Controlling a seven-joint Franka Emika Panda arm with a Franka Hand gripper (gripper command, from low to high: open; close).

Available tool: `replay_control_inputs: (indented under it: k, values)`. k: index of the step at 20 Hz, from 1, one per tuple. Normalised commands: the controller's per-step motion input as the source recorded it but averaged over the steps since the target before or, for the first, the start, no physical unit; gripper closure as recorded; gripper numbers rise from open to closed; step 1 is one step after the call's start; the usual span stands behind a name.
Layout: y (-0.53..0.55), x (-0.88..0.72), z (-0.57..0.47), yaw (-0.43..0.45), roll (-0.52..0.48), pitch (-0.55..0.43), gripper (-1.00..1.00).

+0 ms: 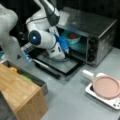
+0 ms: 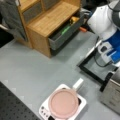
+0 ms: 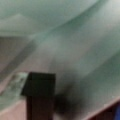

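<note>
My gripper (image 1: pixel 67 51) reaches into the open steel toaster oven (image 1: pixel 100 27), just over its lowered glass door (image 1: pixel 58 63). Inside the oven, right by the gripper, sits a teal bowl (image 1: pixel 73 40) with something orange-red in it. In the wrist view the pale teal bowl wall (image 3: pixel 75 42) fills the frame at very close range, and one dark fingertip (image 3: pixel 40 85) shows at the bottom left; the other finger is out of sight. In a front view, only the white and blue wrist (image 2: pixel 113 51) shows above the door frame (image 2: pixel 93 71); the fingers are hidden.
A pink pan (image 1: pixel 106 87) with a white handle rests on a white hotplate (image 2: pixel 46 110) near the oven's front. A wooden cabinet (image 2: pixel 50 20) has an open grey drawer (image 2: pixel 63 33) holding yellow and green items. The arm's white base link (image 1: pixel 8 32) stands at a front view's left.
</note>
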Motion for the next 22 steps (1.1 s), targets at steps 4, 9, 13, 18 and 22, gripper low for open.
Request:
replay_control_inputs:
  k: [4,9,13,18,22]
  values:
    - [-0.44,0.03,-0.10,0.198,-0.068,-0.054,1.00]
    - [-0.46,0.09,-0.12,0.240,-0.055,-0.058,1.00]
    - [-0.48,0.13,-0.11,0.279,-0.042,-0.071,1.00]
    - [-0.51,0.16,-0.12,0.306,-0.032,-0.066,1.00]
    - [-0.49,0.18,-0.10,0.325,-0.017,-0.047,1.00]
